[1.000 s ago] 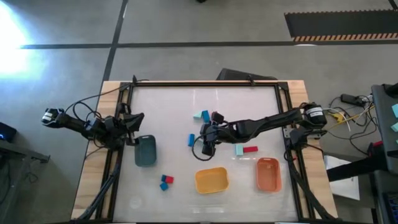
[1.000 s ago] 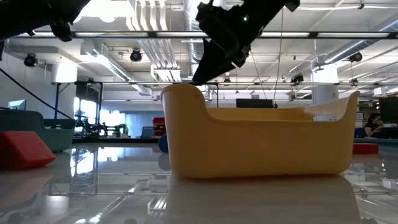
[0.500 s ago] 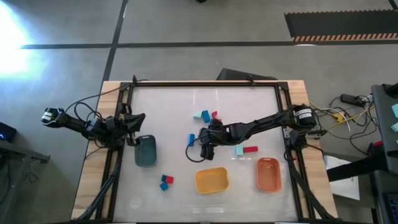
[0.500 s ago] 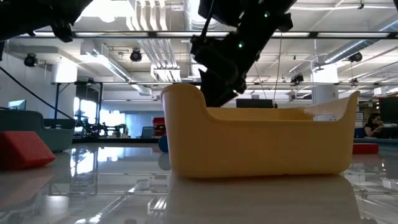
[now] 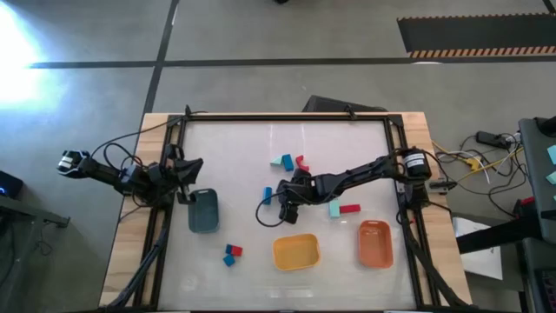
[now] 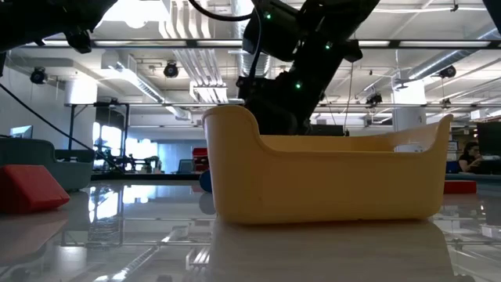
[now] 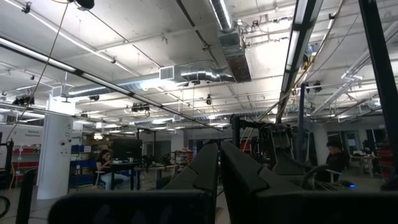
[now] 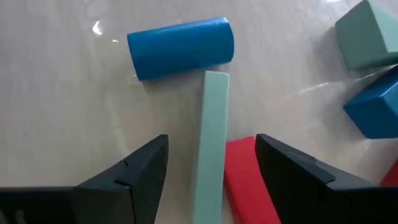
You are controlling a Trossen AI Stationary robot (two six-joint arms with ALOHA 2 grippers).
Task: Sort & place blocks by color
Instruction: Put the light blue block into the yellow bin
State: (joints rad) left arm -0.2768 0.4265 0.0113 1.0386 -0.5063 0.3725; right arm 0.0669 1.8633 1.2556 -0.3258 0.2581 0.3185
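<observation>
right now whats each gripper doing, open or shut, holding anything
Left gripper: shut, empty, parked at the table's left edge.
Right gripper: open, holding nothing, its fingers straddling a pale mint bar beside a red block.

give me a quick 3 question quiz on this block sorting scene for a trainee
1. True or false: the right gripper is shut on the blue cylinder.
2. Which thing lies between the right gripper's open fingers in the right wrist view? A) the pale mint bar B) the yellow bin C) the orange bin
3. Fill in: the left gripper waits at the table's left edge, next to the ____ bin.

Key
1. False: it is open, and the cylinder lies clear beyond its fingertips.
2. A, with a red block close beside the bar.
3. Grey-blue.
</observation>
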